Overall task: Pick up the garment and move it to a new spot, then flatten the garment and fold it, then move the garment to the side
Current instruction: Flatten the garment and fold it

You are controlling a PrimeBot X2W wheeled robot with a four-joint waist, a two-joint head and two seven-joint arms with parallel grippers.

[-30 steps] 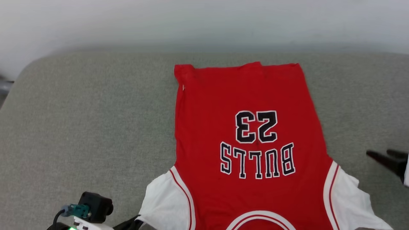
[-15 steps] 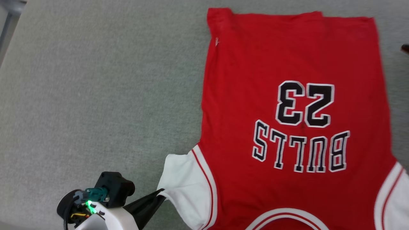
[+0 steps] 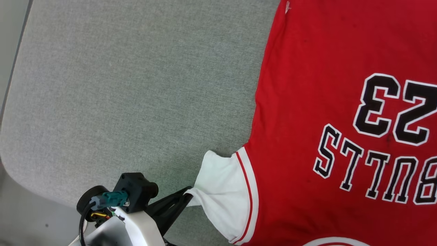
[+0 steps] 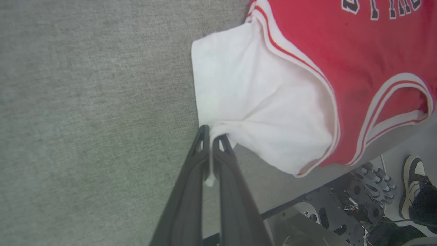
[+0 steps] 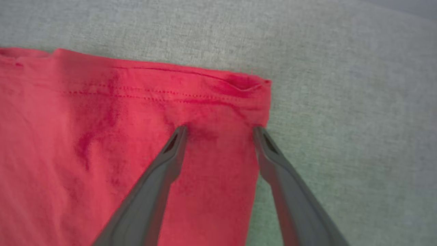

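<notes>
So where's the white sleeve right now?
In the head view, the white sleeve lies at bottom centre on the grey surface, its corner pinched by the left end effector.

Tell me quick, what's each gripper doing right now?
Left gripper: shut on the white sleeve of the garment.
Right gripper: open, at the garment's red hem corner, holding nothing.

**Cloth on cloth**

We see a shirt point(image 3: 307, 85) of soft, matt cloth lying on the coarse grey woven table cover point(image 3: 119, 85). Its dark lettering point(image 3: 350, 167) looks smooth. The left gripper point(image 4: 211, 138) has fingers point(image 4: 189, 191) of matt dark plastic.
</notes>
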